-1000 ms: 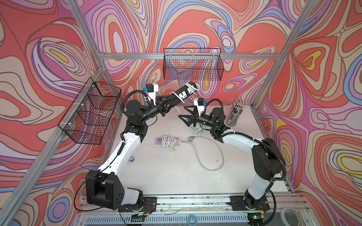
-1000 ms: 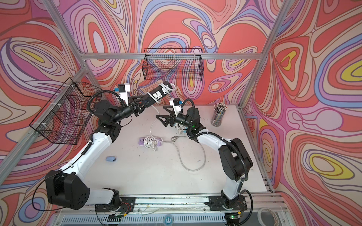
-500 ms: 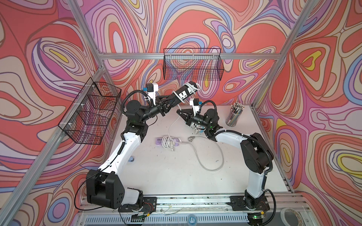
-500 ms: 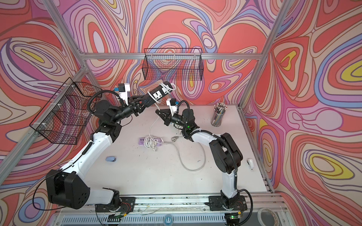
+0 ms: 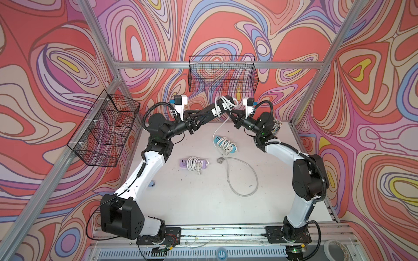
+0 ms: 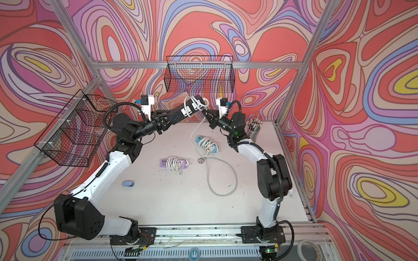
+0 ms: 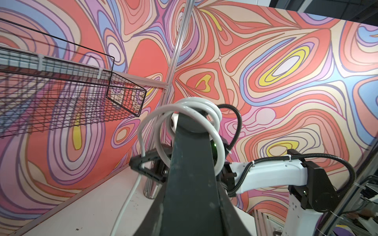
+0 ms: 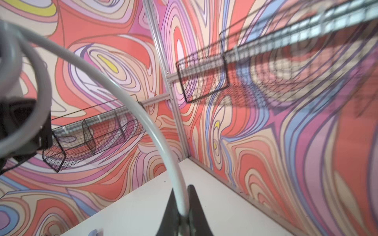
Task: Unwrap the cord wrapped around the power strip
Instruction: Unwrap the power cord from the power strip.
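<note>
Power strip (image 5: pixel 211 112), black, is held up off the counter (image 5: pixel 199 203) near the back wall, your left jaws clenched on its near end so the wrapped end sticks out free toward the right arm. Your right jaws are clamped on the white cord (image 7: pixel 196 105) just beside the coils, the loose length hanging to the counter. Likely reason for the raised hold: room to carry each loop around the tip.

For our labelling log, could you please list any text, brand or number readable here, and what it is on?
Nothing is legible in any view.
Round blue badge on the front rail: too small to read.
Black power strip and its white cord: no legible marking.
</note>
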You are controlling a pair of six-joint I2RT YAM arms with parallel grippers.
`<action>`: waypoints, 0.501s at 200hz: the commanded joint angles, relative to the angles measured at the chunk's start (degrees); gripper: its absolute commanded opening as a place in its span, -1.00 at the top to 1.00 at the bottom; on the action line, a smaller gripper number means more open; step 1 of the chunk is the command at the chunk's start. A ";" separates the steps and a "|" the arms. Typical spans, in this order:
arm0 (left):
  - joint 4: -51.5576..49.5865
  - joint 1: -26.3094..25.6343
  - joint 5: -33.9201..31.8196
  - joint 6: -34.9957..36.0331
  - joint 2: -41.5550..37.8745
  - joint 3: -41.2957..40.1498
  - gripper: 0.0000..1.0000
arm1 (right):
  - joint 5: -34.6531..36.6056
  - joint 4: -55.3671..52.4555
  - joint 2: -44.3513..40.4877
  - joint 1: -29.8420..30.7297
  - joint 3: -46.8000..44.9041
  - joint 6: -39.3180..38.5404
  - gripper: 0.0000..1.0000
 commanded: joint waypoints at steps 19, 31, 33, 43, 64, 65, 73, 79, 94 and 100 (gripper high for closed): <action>-2.75 -2.47 3.87 3.45 1.04 3.49 1.00 | -1.96 -11.97 -5.20 -2.35 10.02 -6.27 1.00; -4.54 -2.64 3.60 4.78 1.35 3.80 1.00 | -2.17 -14.56 -7.11 -3.28 11.90 -7.47 1.00; -4.68 -2.59 3.53 4.94 1.40 3.84 1.00 | -2.24 -14.97 -7.36 -3.38 12.21 -7.70 1.00; -5.41 -2.60 2.88 5.58 1.49 3.78 1.00 | -2.20 -17.19 -8.88 -3.91 12.87 -8.79 1.00; -9.21 -2.66 0.65 9.16 0.97 3.71 1.00 | -1.37 -21.62 -13.43 -4.42 11.43 -11.88 1.00; -9.49 -2.61 0.50 9.32 0.95 3.71 1.00 | -1.29 -21.81 -13.70 -4.40 11.30 -12.10 1.00; -11.16 -2.48 -0.65 11.10 0.37 3.67 1.00 | -0.76 -23.52 -15.67 -4.51 9.82 -13.31 1.00; -12.07 -2.44 -1.46 12.33 -0.09 3.55 1.00 | -0.33 -24.71 -17.19 -4.64 8.41 -14.14 1.00; -13.98 -2.13 -3.49 14.69 -1.10 3.32 1.00 | 1.06 -27.63 -21.09 -4.73 4.23 -16.39 1.00; -14.59 -1.84 -4.33 15.57 -1.53 3.20 1.00 | 1.91 -29.04 -22.55 -4.78 2.55 -17.18 1.00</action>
